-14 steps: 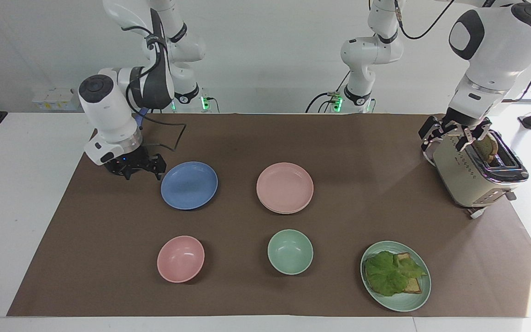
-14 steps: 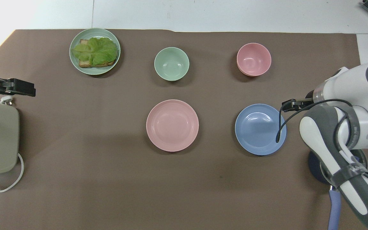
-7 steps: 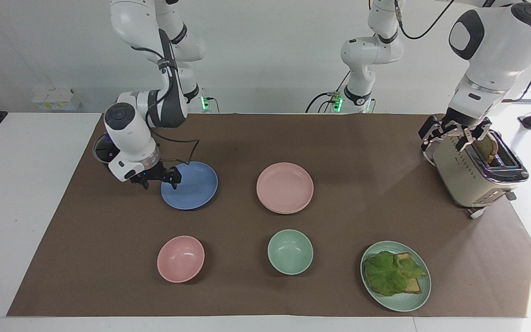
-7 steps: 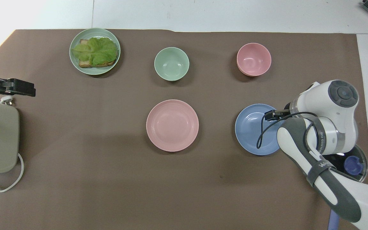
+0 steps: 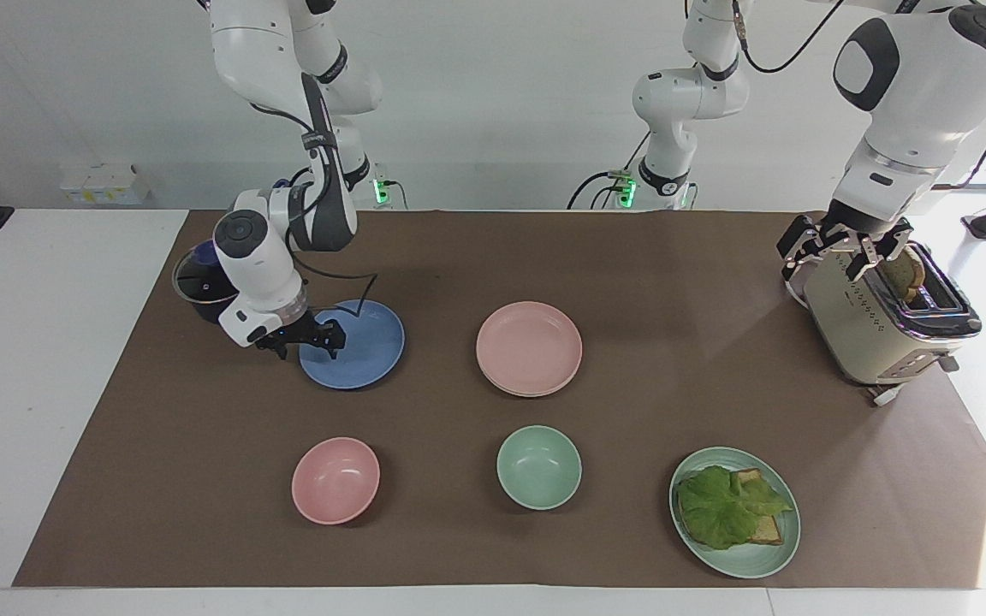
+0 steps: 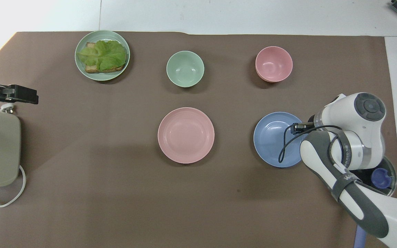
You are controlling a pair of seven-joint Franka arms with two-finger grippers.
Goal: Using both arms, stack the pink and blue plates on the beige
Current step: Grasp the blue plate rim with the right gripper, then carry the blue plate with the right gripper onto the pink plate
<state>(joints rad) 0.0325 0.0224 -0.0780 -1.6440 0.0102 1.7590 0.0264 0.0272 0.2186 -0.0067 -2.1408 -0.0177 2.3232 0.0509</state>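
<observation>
The blue plate [image 5: 360, 342] [image 6: 275, 139] lies on the brown mat toward the right arm's end. My right gripper [image 5: 309, 338] [image 6: 296, 126] is low at that plate's rim, on the edge that faces the right arm's end of the table. The pink plate [image 5: 529, 346] [image 6: 186, 135] lies at the mat's middle. A paler rim under its edge looks like the beige plate, otherwise hidden. My left gripper [image 5: 842, 252] hangs open over the toaster [image 5: 878, 329], holding nothing, and waits.
A pink bowl [image 5: 335, 479], a green bowl [image 5: 538, 467] and a green plate [image 5: 767, 556] with toast and lettuce stand farther from the robots. A dark round pot [image 5: 198, 287] with a blue thing in it stands next to the right arm. A slice sticks out of the toaster.
The right arm came down at the blue plate's rim, uncovering more of the dark pot. The left arm has not moved.
</observation>
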